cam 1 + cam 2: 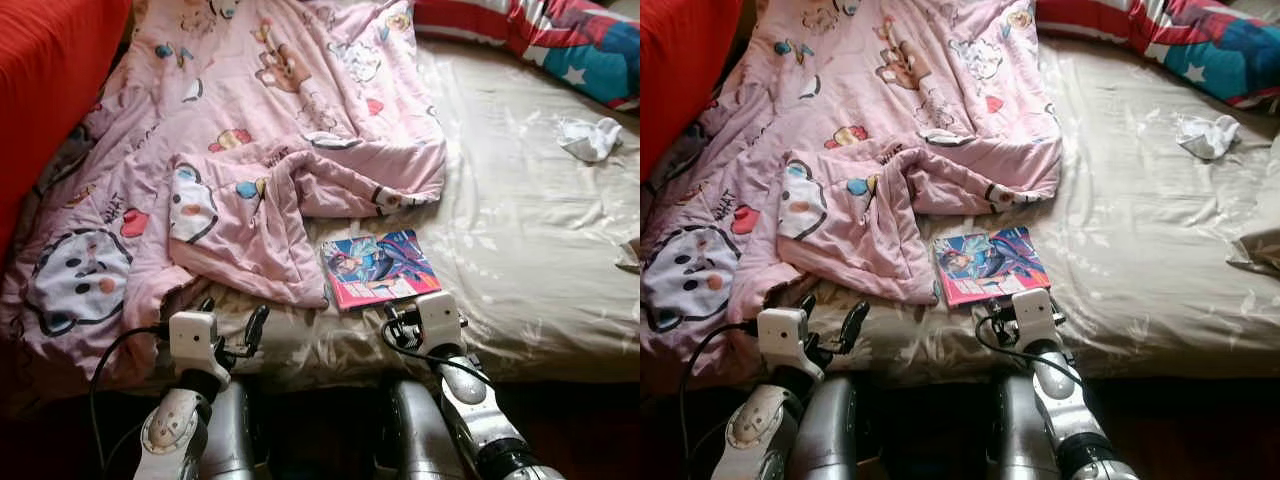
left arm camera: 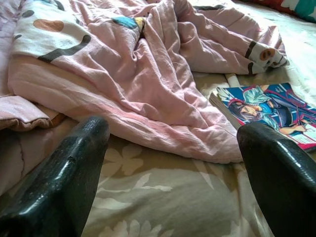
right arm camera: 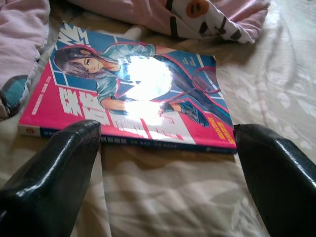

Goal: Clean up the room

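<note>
1 book (image 3: 133,94), 1 blanket (image 1: 250,150); right hand (image 3: 163,168) & left hand (image 2: 168,182) both released.

Comic book (image 1: 988,264) beside pink blanket (image 1: 860,150), right gripper (image 1: 1018,312) seemingly just short

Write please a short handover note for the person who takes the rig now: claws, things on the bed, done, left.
Left claw: open, empty, low over the bed edge before the pink blanket.
Right claw: open, empty, pointed at the comic book, not touching it.
Comic book lies flat on the beige sheet, beside the blanket's folded edge. A white crumpled cloth lies further up, on the robot's right.
Done: nothing picked up yet.
Left: the book, the cloth, the rumpled blanket.
</note>
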Controlling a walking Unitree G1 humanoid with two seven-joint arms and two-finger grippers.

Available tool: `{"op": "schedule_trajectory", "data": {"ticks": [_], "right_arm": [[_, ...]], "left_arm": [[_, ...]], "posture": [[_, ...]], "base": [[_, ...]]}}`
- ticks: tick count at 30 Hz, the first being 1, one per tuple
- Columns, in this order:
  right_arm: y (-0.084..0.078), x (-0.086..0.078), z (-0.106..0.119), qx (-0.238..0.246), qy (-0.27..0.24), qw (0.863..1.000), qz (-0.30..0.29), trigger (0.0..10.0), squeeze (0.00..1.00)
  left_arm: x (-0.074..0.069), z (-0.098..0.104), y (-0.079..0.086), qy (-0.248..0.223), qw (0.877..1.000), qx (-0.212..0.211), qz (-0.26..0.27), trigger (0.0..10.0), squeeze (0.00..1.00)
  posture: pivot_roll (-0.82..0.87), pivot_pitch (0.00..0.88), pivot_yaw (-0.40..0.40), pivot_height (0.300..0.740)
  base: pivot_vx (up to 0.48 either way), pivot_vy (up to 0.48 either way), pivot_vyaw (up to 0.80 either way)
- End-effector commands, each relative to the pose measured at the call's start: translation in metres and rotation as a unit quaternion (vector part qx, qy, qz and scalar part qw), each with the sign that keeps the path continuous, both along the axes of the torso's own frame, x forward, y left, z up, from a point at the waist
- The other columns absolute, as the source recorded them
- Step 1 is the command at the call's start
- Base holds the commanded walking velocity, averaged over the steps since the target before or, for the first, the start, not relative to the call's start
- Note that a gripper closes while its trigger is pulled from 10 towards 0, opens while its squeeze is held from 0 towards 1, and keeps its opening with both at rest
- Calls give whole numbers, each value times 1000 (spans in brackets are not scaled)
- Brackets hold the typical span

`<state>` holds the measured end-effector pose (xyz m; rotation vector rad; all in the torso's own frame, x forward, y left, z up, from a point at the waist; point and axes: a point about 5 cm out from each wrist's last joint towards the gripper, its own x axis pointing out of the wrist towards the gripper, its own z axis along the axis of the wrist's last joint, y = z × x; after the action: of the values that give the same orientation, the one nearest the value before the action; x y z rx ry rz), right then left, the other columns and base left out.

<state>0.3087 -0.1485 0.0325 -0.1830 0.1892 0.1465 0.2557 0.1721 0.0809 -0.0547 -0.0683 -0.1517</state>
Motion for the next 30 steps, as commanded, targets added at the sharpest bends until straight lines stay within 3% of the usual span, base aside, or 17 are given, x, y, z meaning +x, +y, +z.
{"op": "schedule_trajectory", "data": {"ticks": [1,19,25,30], "right_arm": [[-4,-4,-6,-3,11,1000,-7,10000,0],[-1,-3,-6,-47,7,999,22,10000,0],[1,-1,-5,-89,4,995,47,10000,0],[-1,7,-2,-158,11,986,58,10000,0]], "left_arm": [[-3,-4,0,12,1000,1,0,10000,0],[-5,-8,-1,24,1000,3,1,10000,0],[-5,-8,-1,23,1000,2,-1,10000,0],[-4,-6,-2,20,1000,1,-2,10000,0]], "posture": [[88,254,-54,562],[89,262,-48,562],[92,266,-44,562],[95,275,-41,562]], "base": [[0,0,0],[257,0,0],[208,0,0],[0,0,0]]}}
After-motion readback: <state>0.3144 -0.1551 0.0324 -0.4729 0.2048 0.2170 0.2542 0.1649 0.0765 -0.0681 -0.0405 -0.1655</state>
